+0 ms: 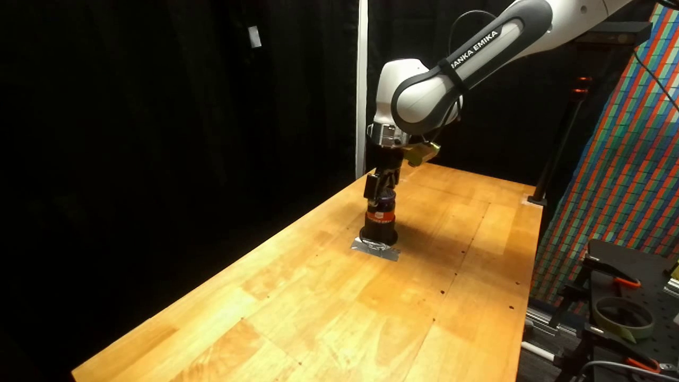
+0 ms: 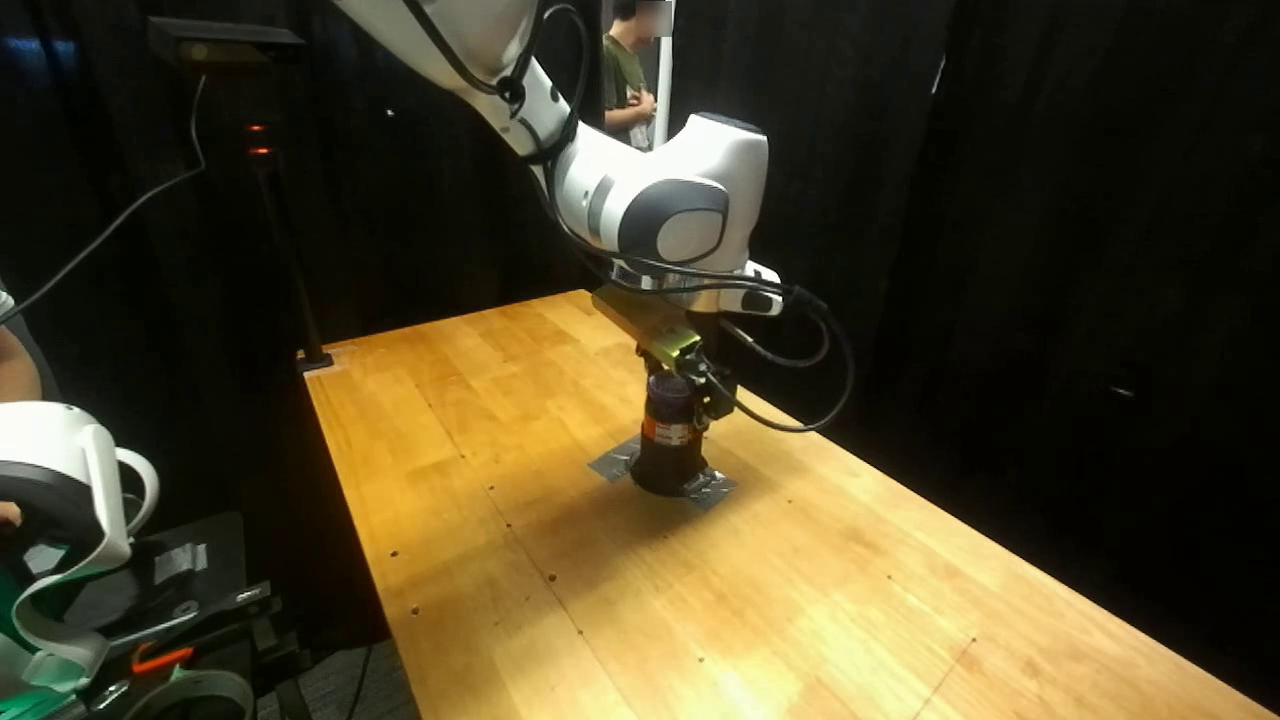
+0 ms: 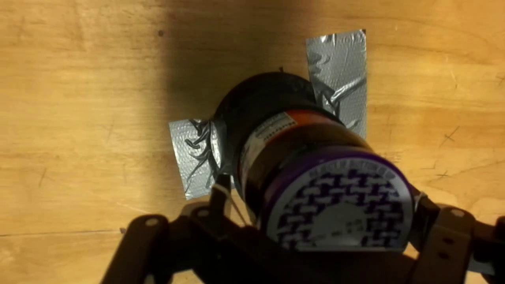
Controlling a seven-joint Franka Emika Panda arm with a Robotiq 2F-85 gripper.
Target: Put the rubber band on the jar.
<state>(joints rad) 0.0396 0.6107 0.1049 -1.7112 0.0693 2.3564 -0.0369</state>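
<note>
The jar (image 3: 335,189) has a brown body, a red-orange label and a purple lid with a light patterned top. It stands upright in a black round base (image 3: 260,96); the jar also shows in both exterior views (image 1: 381,217) (image 2: 670,432). My gripper (image 3: 321,189) is open, its fingers spread on either side of the jar's upper part. The left finger in the wrist view stands apart from the jar; the right one is close to the lid, contact unclear. A thin pale rubber band (image 3: 221,188) loops over both fingertips; its middle run is hidden.
Grey tape strips (image 3: 343,75) (image 3: 191,157) fix the base to the wooden table (image 1: 329,318). A dark post (image 1: 554,143) stands at a table corner. A black side stand with a tape roll (image 1: 623,317) is beside the table. A person (image 2: 628,80) stands behind.
</note>
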